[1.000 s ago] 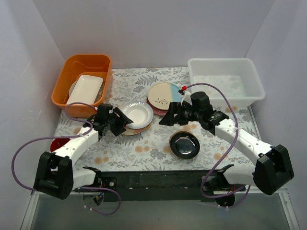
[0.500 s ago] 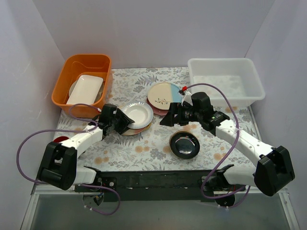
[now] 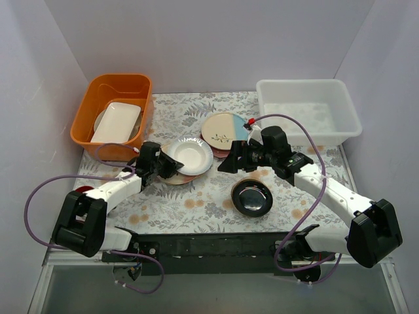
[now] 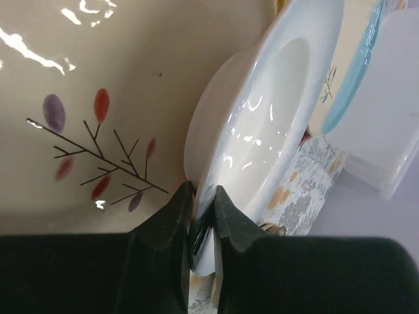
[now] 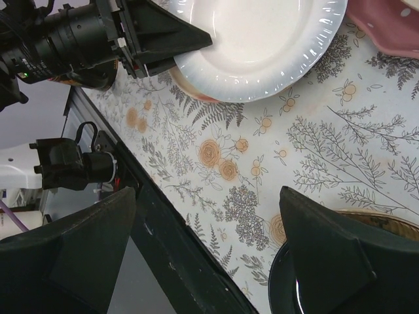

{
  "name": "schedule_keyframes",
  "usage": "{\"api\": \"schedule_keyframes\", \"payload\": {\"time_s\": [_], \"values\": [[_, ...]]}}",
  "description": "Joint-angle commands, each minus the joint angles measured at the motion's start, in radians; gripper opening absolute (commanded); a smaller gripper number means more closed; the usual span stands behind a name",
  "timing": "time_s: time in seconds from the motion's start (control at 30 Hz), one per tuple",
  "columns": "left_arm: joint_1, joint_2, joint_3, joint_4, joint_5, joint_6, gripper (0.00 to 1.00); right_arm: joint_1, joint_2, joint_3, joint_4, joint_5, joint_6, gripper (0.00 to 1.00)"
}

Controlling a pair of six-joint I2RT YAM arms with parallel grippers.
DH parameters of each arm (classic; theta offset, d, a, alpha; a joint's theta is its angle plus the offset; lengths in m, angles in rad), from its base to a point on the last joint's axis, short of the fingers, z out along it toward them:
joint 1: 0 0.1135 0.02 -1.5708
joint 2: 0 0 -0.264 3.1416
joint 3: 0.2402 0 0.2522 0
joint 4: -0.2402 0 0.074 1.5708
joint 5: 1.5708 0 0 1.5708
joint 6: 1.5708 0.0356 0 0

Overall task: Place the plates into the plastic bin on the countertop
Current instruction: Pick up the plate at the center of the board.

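Note:
My left gripper [image 3: 165, 165] is shut on the near rim of the white scalloped plate [image 3: 190, 154], which rests on a cream plate [image 3: 173, 178]. In the left wrist view the jaws [image 4: 201, 196] pinch that white plate [image 4: 262, 124] edge-on, over a cream plate with a sprig [image 4: 98, 98]. My right gripper [image 3: 226, 162] stands open above the countertop [image 3: 196, 203], between the cream-and-blue plate [image 3: 224, 129] and the glossy black plate [image 3: 252, 197]. The right gripper [image 5: 206, 255] holds nothing; it sees the white plate [image 5: 262, 39] and a pink dotted plate [image 5: 386, 26]. The plastic bin [image 3: 308, 111] sits at the back right.
An orange tub [image 3: 88, 108] at the back left holds a white rectangular dish [image 3: 116, 122]. A small red disc [image 3: 78, 193] lies near the left arm. White walls close in the sides and back. The black front rail [image 5: 190, 261] runs along the near edge.
My left gripper has closed on the white plate's rim after reaching in toward it. The plate has shifted slightly right. The right arm has stayed still and open.

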Motion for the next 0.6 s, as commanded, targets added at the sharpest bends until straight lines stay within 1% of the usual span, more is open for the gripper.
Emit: {"api": "schedule_keyframes", "payload": {"time_s": [0.0,0.17,0.3,0.47,0.53,0.57], "values": [[-0.006,-0.013,-0.041,-0.091,-0.052,0.027,0.0,0.006,-0.01,-0.025,0.056,-0.031,-0.003,0.98],[-0.006,-0.059,-0.06,-0.102,-0.055,0.019,0.0,0.006,-0.018,-0.035,0.056,-0.034,0.001,0.98],[-0.006,-0.14,-0.068,-0.101,-0.064,0.014,0.0,0.006,-0.039,-0.069,0.081,-0.035,0.009,0.98],[-0.007,-0.182,-0.011,-0.149,-0.064,0.054,0.0,0.006,-0.019,-0.026,0.059,-0.04,-0.002,0.98],[-0.006,-0.2,0.021,-0.171,-0.029,0.083,0.0,0.005,-0.006,-0.019,0.038,-0.044,-0.005,0.98],[-0.006,-0.21,0.024,-0.165,-0.011,0.097,0.0,0.006,-0.007,-0.032,0.059,-0.061,0.003,0.98]]}}
